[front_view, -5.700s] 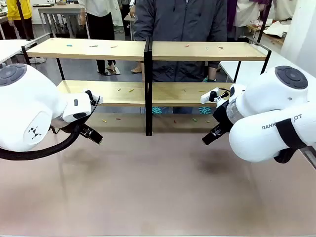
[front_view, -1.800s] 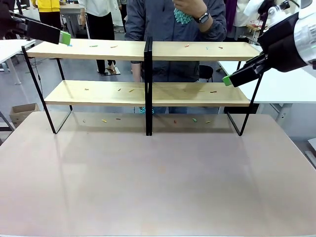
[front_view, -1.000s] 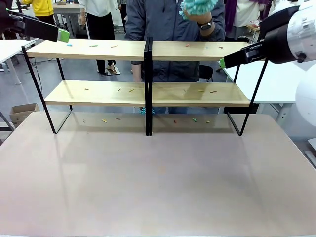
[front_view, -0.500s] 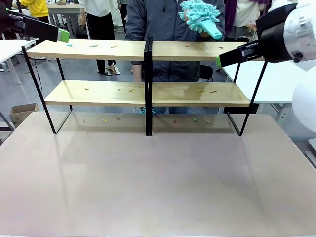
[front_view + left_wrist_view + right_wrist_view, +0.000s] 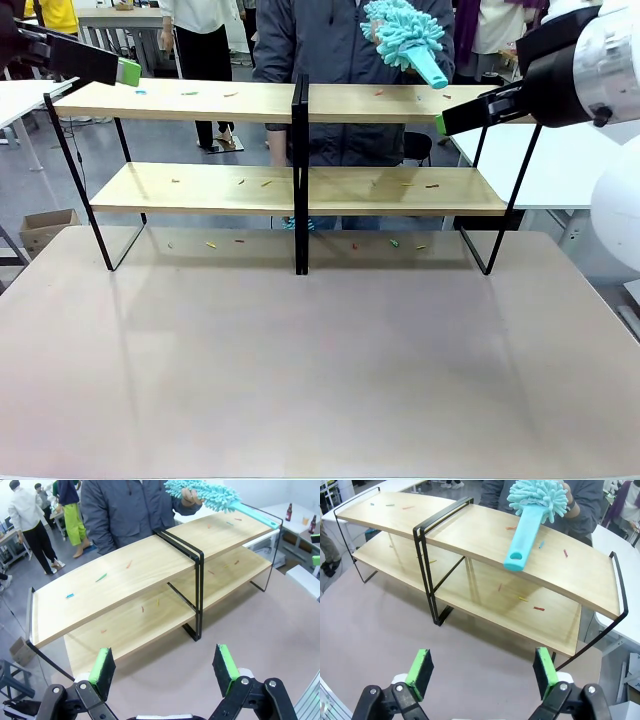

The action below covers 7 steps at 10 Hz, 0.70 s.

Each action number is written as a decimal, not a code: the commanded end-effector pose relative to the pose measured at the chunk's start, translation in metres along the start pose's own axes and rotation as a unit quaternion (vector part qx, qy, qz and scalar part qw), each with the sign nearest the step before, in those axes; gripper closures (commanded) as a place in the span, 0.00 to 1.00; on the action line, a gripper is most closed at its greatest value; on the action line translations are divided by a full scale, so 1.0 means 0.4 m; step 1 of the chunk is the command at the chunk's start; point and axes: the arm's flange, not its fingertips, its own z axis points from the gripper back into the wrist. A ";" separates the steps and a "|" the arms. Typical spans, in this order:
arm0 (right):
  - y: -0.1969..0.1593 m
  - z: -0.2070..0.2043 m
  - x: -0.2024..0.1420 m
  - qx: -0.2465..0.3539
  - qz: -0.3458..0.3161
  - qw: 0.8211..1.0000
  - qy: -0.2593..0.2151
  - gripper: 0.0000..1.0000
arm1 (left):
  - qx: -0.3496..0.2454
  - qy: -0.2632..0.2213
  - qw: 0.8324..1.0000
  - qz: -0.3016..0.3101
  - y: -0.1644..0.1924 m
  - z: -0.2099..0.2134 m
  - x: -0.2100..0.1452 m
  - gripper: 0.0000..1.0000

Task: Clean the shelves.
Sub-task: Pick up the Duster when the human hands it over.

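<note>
The shelves [image 5: 200, 186] stand across the far half of the table, two tiers of light wood on a black frame, with small coloured scraps scattered on the boards. A person behind them holds a teal fluffy duster [image 5: 404, 30] above the top right board, its handle pointing down toward my right gripper [image 5: 442, 124]. That gripper hovers open at the top board's right end. In the right wrist view the duster [image 5: 536, 502] hangs ahead of the right gripper [image 5: 481, 667], apart from its fingers. My left gripper [image 5: 128, 72] is open at the top left corner. The left wrist view has the left gripper [image 5: 164, 666] open before the shelves [image 5: 125, 577].
More coloured scraps [image 5: 392, 242] lie on the table under the lower boards. White tables [image 5: 580, 160] flank the shelves on both sides. A cardboard box [image 5: 45, 225] sits on the floor at left. Other people stand in the background. The near tabletop [image 5: 320, 370] is bare.
The person has brought the duster up over the top right board, handle toward my right gripper. My right gripper has risen and shifted slightly right. The left gripper has risen.
</note>
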 end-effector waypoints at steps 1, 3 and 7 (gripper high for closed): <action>-0.005 -0.002 0.000 0.000 -0.002 1.000 0.001 0.00 | -0.003 -0.003 1.000 0.003 0.005 -0.001 -0.002 0.00; -0.059 0.012 0.056 0.073 -0.039 0.997 0.008 0.00 | -0.003 -0.003 1.000 0.003 0.005 -0.001 -0.002 0.00; -0.146 0.024 0.098 0.139 -0.102 0.985 -0.002 0.00 | -0.003 -0.003 1.000 0.003 0.005 -0.001 -0.002 0.00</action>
